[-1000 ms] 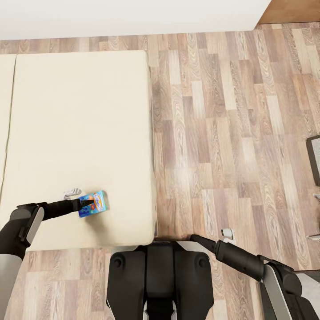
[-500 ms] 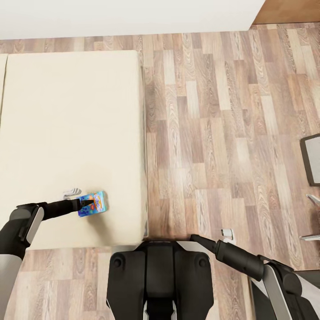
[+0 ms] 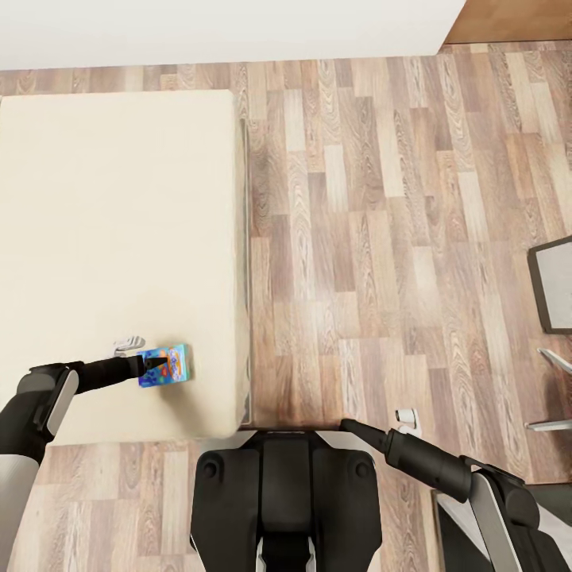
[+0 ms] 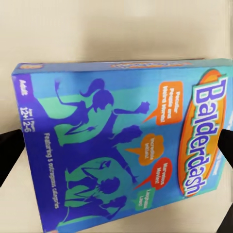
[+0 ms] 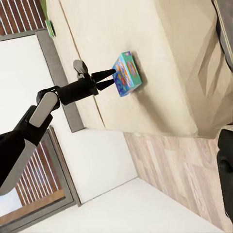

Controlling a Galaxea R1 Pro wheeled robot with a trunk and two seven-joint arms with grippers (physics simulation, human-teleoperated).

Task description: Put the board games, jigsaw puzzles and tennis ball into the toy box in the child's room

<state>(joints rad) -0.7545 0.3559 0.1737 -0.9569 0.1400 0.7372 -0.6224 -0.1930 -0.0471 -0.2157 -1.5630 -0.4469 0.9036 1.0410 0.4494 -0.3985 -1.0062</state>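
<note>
A: Head view, item one: whole scene slid sideways against the previous second, so the robot moved right.

B: And the blue board game (image 3: 164,365)?

A: Gripped between the left jaws (image 3: 159,366), over the bed (image 3: 119,238), presumably departing. Right jaws (image 3: 347,425): empty.

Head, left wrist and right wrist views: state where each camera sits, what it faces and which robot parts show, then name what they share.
Head view: on the head, looking down at the bed and wood floor; both arms and the trunk show.
Left wrist view: near the left gripper, facing the blue Balderdash board game close up; dark fingertips at its sides.
Right wrist view: on the right arm, looking across at the left arm.
Shared: all three show the board game above the bed.
</note>
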